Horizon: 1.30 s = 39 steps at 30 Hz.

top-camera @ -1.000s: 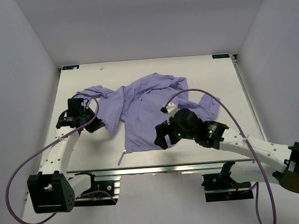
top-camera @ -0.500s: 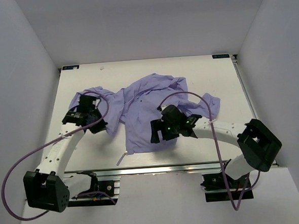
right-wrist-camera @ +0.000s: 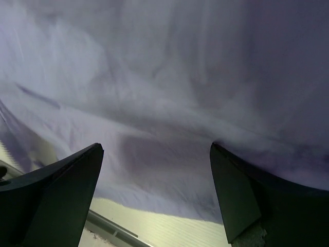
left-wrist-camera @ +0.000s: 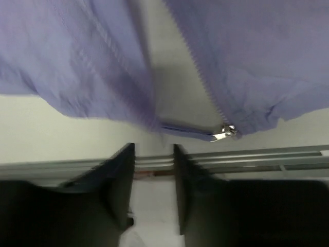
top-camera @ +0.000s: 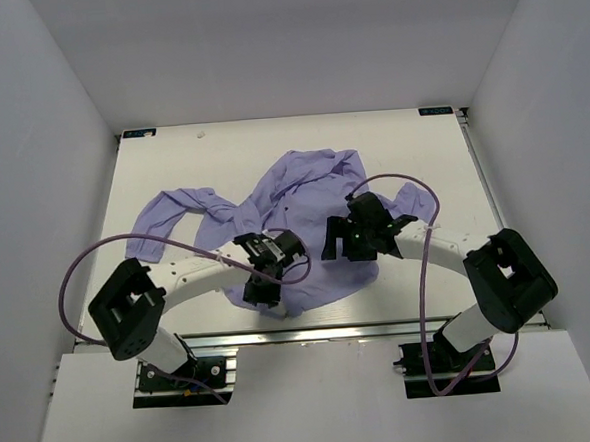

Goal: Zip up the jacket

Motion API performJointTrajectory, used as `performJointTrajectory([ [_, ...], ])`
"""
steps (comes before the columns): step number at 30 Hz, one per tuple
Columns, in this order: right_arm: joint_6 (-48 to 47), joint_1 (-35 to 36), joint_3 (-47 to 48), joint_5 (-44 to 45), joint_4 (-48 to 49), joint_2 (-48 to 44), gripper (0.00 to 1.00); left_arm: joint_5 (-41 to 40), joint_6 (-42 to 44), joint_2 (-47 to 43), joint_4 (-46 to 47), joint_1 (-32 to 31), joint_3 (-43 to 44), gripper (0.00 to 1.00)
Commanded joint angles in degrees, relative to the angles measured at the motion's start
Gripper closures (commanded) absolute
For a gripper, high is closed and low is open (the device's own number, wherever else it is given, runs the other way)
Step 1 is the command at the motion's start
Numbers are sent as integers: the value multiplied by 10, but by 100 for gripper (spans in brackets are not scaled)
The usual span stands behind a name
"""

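Note:
The lavender jacket [top-camera: 303,185] lies wrinkled in the middle of the table, one sleeve stretched out to the left. My left gripper [top-camera: 260,291] hovers at its near hem, open with nothing between the fingers [left-wrist-camera: 154,148]. In the left wrist view the two front panels of the jacket [left-wrist-camera: 267,62] lie apart. Zipper teeth [left-wrist-camera: 203,72] run down the right panel to the silver zipper pull [left-wrist-camera: 224,133] at the hem, just right of my fingertips. My right gripper [top-camera: 335,247] hangs wide open [right-wrist-camera: 155,148] low over the jacket [right-wrist-camera: 169,77], gripping nothing.
The aluminium rail [top-camera: 312,332] runs along the table's near edge, just past the hem and close to my left fingers [left-wrist-camera: 123,170]. White walls close in the table [top-camera: 451,151] on three sides. Purple cables loop above both arms.
My left arm swung from the left sleeve to the near hem at the centre, and its jaws opened. The sleeve now lies loose. My right gripper moved slightly right over the jacket.

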Motion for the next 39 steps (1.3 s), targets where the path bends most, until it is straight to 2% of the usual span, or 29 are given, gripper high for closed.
performJointTrajectory([
  [1,4,-8,-11,-10,21,-3,11,-7,-20,-13,-22,-42,30,45],
  [2,2,-9,-12,-11,22,-4,11,-5,-18,-23,-21,-49,35,2],
  [8,-12,-9,-18,-32,35,-21,11,-33,-26,-105,-18,-51,59,2],
  [12,-43,-9,-22,-42,42,-44,11,-58,-52,-128,-10,-36,51,2],
  [15,-72,-9,-22,-42,32,-70,11,-36,-51,-132,8,24,27,2],
  [16,-79,-9,-21,-43,29,-77,11,-27,-49,-133,13,75,20,2],
  [19,-102,-8,-22,-50,21,-104,11,9,-41,-146,60,175,-7,2],
  [23,-131,0,-20,-47,9,-146,11,30,-26,-133,128,255,19,2],
  [26,-138,4,-19,-42,-2,-154,11,52,15,-81,165,305,64,2],
  [27,-137,5,-25,-40,-1,-155,10,52,29,-61,169,324,106,2],
  [28,-135,5,-29,-39,0,-157,11,52,35,-13,166,330,129,2],
  [32,-133,5,-39,-13,-8,-154,11,26,88,108,152,335,274,2],
  [35,-138,5,-40,-2,-9,-148,11,38,125,202,148,340,343,2],
  [36,-138,5,-40,-2,-9,-147,11,43,136,223,145,340,387,2],
  [39,-141,5,-41,0,-8,-139,11,104,187,287,155,341,434,2],
])
